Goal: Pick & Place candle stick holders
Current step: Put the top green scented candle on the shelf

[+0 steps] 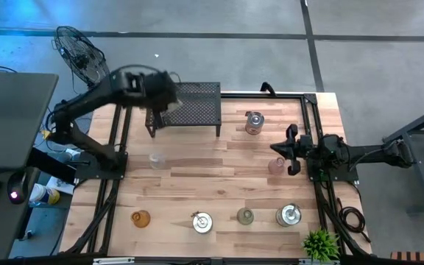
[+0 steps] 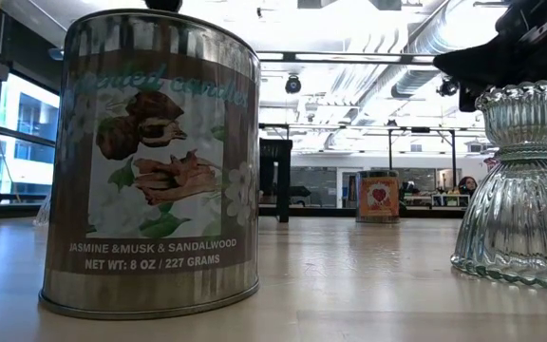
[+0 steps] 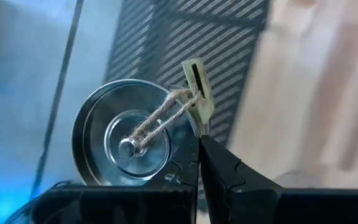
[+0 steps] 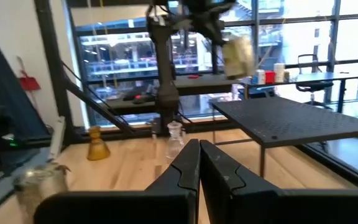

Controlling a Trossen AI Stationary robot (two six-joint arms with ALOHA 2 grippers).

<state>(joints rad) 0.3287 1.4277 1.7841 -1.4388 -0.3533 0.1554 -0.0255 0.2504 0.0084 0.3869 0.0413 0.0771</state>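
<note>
My left gripper [image 1: 160,103] is raised over the left end of the black rack [image 1: 193,107] and is shut on a shiny silver candle stick holder [image 3: 120,137]. That holder has a round lid, and twine runs from its knob to a paper tag [image 3: 196,90]. My right gripper [image 4: 199,152] waits shut at the table's right side, beside a pale glass holder [image 1: 276,165]. More holders stand on their bases on the table: silver [image 1: 254,123], clear [image 1: 157,158], amber [image 1: 140,218], silver [image 1: 202,221], olive [image 1: 246,216], silver [image 1: 288,215]. My left gripper meets the silver holder at the edge of its lid [image 3: 188,134], just beneath the tag, with its two fingers pressed together. Whether they pinch the lid's rim or the tag's end, I cannot tell. The fingers slant down from above. The holder is lifted clear of the table, its lid facing the wrist.
The perforated black rack stands at the far middle of the wooden table [image 1: 219,184]. A small green plant [image 1: 320,243] sits at the near right corner. In the low view a labelled tin [image 2: 150,161] and a ribbed glass holder [image 2: 520,190] stand close to the camera.
</note>
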